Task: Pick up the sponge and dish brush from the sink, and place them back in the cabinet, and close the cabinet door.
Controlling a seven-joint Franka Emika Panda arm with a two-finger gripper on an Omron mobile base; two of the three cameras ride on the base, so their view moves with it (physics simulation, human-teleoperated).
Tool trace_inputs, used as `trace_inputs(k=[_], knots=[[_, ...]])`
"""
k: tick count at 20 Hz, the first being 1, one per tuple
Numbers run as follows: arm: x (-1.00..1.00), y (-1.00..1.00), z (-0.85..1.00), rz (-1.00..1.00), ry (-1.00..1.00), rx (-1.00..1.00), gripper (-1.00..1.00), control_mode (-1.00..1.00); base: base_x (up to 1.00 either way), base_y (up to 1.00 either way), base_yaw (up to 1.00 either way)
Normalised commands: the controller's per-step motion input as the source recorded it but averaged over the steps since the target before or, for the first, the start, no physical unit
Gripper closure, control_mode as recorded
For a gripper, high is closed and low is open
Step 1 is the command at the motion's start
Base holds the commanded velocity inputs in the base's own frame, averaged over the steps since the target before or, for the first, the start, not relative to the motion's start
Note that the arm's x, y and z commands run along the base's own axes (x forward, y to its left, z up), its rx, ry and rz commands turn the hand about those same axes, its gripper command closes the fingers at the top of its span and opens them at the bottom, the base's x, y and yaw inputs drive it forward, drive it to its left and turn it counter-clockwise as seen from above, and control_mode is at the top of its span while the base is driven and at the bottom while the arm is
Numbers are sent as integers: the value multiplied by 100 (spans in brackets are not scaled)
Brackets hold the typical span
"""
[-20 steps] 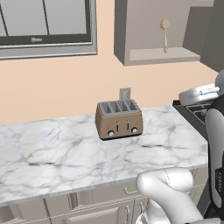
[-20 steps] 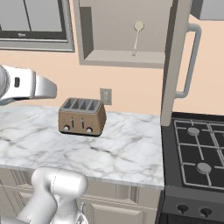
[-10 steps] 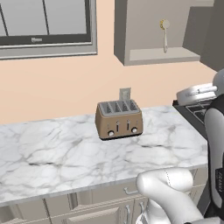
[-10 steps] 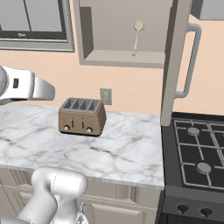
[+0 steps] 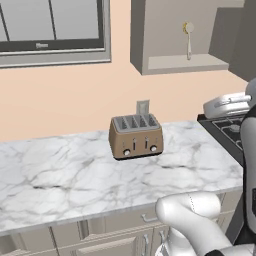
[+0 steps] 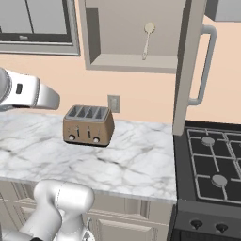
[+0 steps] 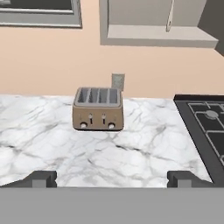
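Observation:
The cabinet [image 6: 134,62] hangs open on the wall above the marble counter. Inside it the dish brush [image 6: 148,38] leans upright against the back, round head up; it also appears in the left base view as the dish brush [image 5: 188,39]. The cabinet door [image 6: 189,66] stands swung out to the right, its silver bar handle [image 6: 207,66] facing the stove. In the hand view my gripper [image 7: 111,178] is open with nothing between its fingertips [image 7: 41,178], well back from the cabinet [image 7: 159,35] and looking at the counter. The sponge and the sink are out of view.
A brown four-slot toaster [image 6: 89,125] sits on the white marble counter [image 6: 136,164] below a wall outlet [image 6: 113,103]. A black stove [image 6: 212,164] lies at the right. A window [image 5: 52,30] is at the upper left. Beige base units [image 5: 90,235] run under the counter.

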Motion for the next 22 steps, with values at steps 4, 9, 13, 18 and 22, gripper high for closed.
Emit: trace_inputs(k=[4, 9, 13, 18, 22], knots=[[0, 0, 0, 0, 0, 0, -100, 100, -40, 0, 0], [0, 0, 0, 0, 0, 0, -100, 100, -53, 0, 0], [0, 0, 0, 0, 0, 0, -100, 100, -57, 0, 0], [0, 0, 0, 0, 0, 0, -100, 100, -64, 0, 0], [0, 0, 0, 0, 0, 0, -100, 100, -59, -4, -3]])
